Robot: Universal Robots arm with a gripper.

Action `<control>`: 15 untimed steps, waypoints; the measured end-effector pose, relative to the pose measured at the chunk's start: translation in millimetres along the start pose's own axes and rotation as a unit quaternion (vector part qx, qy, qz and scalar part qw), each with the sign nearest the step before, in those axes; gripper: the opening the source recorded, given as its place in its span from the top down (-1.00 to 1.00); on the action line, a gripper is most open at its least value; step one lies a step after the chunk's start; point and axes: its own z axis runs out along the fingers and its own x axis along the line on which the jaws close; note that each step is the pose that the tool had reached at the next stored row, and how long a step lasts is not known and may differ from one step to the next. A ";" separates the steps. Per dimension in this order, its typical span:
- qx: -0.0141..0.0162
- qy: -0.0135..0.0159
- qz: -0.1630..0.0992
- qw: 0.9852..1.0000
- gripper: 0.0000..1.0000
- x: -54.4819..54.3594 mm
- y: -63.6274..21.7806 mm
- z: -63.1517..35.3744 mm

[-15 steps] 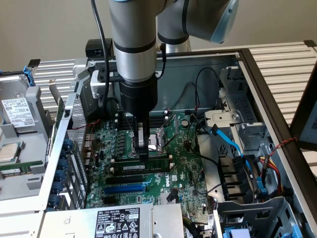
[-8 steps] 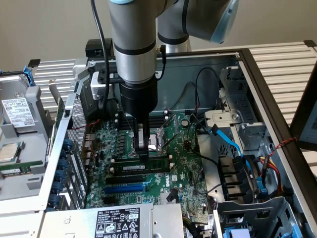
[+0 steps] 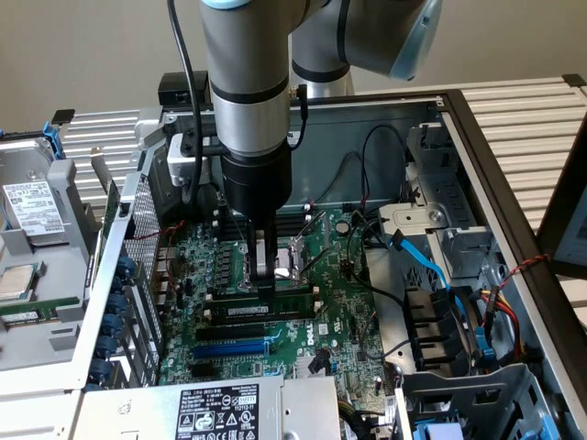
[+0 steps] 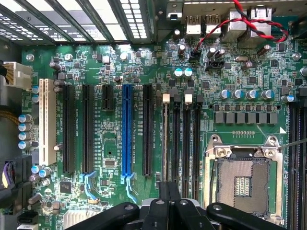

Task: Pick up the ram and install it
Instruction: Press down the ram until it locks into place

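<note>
While the gripper point(image 3: 264, 275) sits this low over the motherboard point(image 3: 339, 302), your main risk is a skewed seat: if the ram point(image 3: 261, 310) isn't square in its memory slot, more downward push could bend the stick or stress the slot latches. Can't tell from either view whether the latches have caught, so don't assume it's home. Fingers point(image 4: 169, 201) are together, w/ nothing visibly clamped between them; in the exterior view their tips touch or nearly touch the top edge of the green stick w/ the white label. The ram stands on edge in a black slot, directly under the gripper, between the CPU socket point(image 4: 242, 184) side and the blue expansion slot point(image 4: 127, 129) side of the board, roughly mid-board. Cables point(image 3: 431, 266) toward the exterior view's right edge of the case look clear of the arm
</note>
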 end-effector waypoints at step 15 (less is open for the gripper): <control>0.000 0.000 0.000 1.000 0.80 0.5 0.6 0.4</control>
